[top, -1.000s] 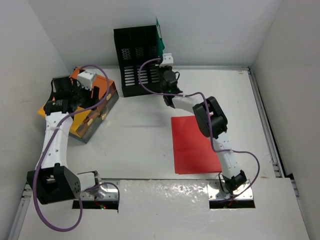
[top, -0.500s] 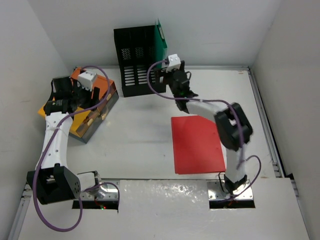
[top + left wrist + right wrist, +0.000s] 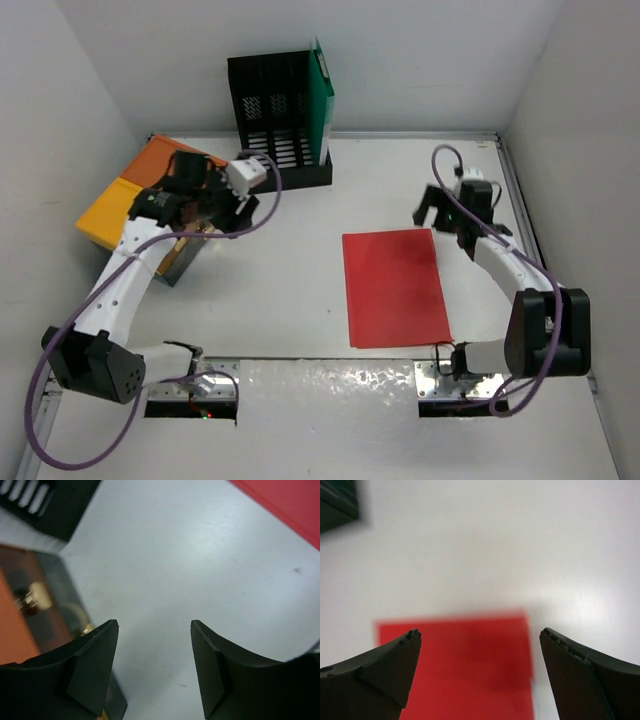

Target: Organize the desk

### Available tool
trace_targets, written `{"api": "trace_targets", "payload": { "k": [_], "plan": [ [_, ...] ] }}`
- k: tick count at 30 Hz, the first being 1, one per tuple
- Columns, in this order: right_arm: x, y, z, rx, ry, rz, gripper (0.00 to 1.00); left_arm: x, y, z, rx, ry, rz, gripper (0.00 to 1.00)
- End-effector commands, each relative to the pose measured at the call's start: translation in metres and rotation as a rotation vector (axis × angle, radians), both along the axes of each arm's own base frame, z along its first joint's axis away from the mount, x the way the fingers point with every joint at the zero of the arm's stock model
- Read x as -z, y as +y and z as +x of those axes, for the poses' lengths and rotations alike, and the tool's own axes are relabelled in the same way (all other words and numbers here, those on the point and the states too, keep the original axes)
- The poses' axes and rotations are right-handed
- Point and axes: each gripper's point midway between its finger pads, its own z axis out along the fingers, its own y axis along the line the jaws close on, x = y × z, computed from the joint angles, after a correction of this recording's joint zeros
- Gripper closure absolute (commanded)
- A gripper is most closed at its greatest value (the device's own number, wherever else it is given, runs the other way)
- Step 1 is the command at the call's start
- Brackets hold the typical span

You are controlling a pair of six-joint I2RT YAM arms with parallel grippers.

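The desk (image 3: 285, 290) is a white tabletop between white walls. On its right half a red folder (image 3: 393, 288) lies flat. My right gripper (image 3: 443, 222) hovers open over that folder's far right corner; in the right wrist view the red folder (image 3: 465, 675) fills the space under the empty right gripper (image 3: 480, 631). My left gripper (image 3: 238, 208) is open too, just right of the orange-and-yellow drawer box (image 3: 125, 200). The left wrist view has only bare desk (image 3: 165, 580) between the left gripper's (image 3: 155, 622) fingers.
A black mesh file rack (image 3: 272, 125) stands at the back with a green folder (image 3: 321, 100) upright in its right slot. The drawer box (image 3: 30, 615) has a dark front with brass knobs. Metal rails (image 3: 530, 250) edge the desk.
My right gripper let go of the green folder at the rack, opened wide and swung right to the red folder's far corner. My left arm moved right, off the drawer box.
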Motion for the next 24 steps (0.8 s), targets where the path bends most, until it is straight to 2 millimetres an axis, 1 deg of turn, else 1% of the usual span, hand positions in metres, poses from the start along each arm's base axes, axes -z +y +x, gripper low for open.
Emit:
{"api": "trace_targets", "payload": {
  "k": [1,2,3,4,6,7,9,10,11,12,13,15,16,17,18,19,21,22,23,24],
  "plan": [
    [0.059,-0.022,-0.056,0.086,0.23,0.097,0.01,0.001,-0.034,-0.012,0.118,0.05,0.007,0.42],
    [0.063,-0.024,-0.06,0.092,0.235,0.104,0.01,0.011,-0.055,-0.017,0.177,0.081,0.018,0.42],
    [0.067,-0.025,-0.063,0.094,0.235,0.11,0.01,0.019,-0.064,-0.02,0.203,0.097,0.034,0.42],
    [0.075,-0.023,-0.07,0.09,0.255,0.117,0.01,0.031,-0.081,-0.025,0.25,0.118,0.07,0.42],
    [0.084,-0.021,-0.078,0.081,0.279,0.122,0.01,0.047,-0.097,-0.03,0.296,0.139,0.098,0.4],
    [0.09,-0.019,-0.081,0.072,0.296,0.126,0.01,0.06,-0.112,-0.035,0.342,0.165,0.117,0.4],
    [0.1,-0.018,-0.09,0.069,0.332,0.124,0.01,0.074,-0.129,-0.039,0.391,0.19,0.117,0.4],
    [0.104,-0.018,-0.094,0.07,0.347,0.122,0.01,0.088,-0.139,-0.042,0.418,0.223,0.13,0.39],
    [0.108,-0.017,-0.097,0.067,0.358,0.126,0.01,0.095,-0.147,-0.039,0.423,0.224,0.126,0.39],
    [0.114,-0.015,-0.102,0.062,0.368,0.136,0.01,0.112,-0.155,-0.042,0.443,0.268,0.136,0.39],
    [0.116,-0.01,-0.104,0.042,0.372,0.157,0.01,0.117,-0.162,-0.039,0.45,0.269,0.128,0.39],
    [0.124,-0.008,-0.109,0.039,0.393,0.166,0.02,0.129,-0.175,-0.041,0.458,0.312,0.095,0.39],
    [0.127,-0.008,-0.111,0.041,0.402,0.168,0.03,0.142,-0.184,-0.04,0.452,0.345,0.081,0.39],
    [0.131,-0.008,-0.113,0.045,0.417,0.172,0.04,0.147,-0.19,-0.039,0.452,0.357,0.066,0.4],
    [0.135,-0.006,-0.116,0.049,0.426,0.182,0.06,0.157,-0.2,-0.042,0.456,0.381,0.05,0.4],
    [0.137,-0.004,-0.116,0.045,0.431,0.197,0.08,0.161,-0.203,-0.042,0.455,0.388,0.048,0.4],
    [0.142,0.009,-0.121,0.013,0.452,0.248,0.12,0.176,-0.211,-0.049,0.465,0.414,0.062,0.4],
    [0.142,0.014,-0.118,-0.008,0.44,0.26,0.16,0.179,-0.214,-0.05,0.467,0.416,0.061,0.4],
    [0.144,0.023,-0.121,-0.043,0.452,0.266,0.17,0.184,-0.215,-0.052,0.473,0.428,0.061,0.4],
    [0.145,0.026,-0.122,-0.057,0.458,0.263,0.18,0.189,-0.217,-0.055,0.478,0.442,0.066,0.4]
  ]
}}
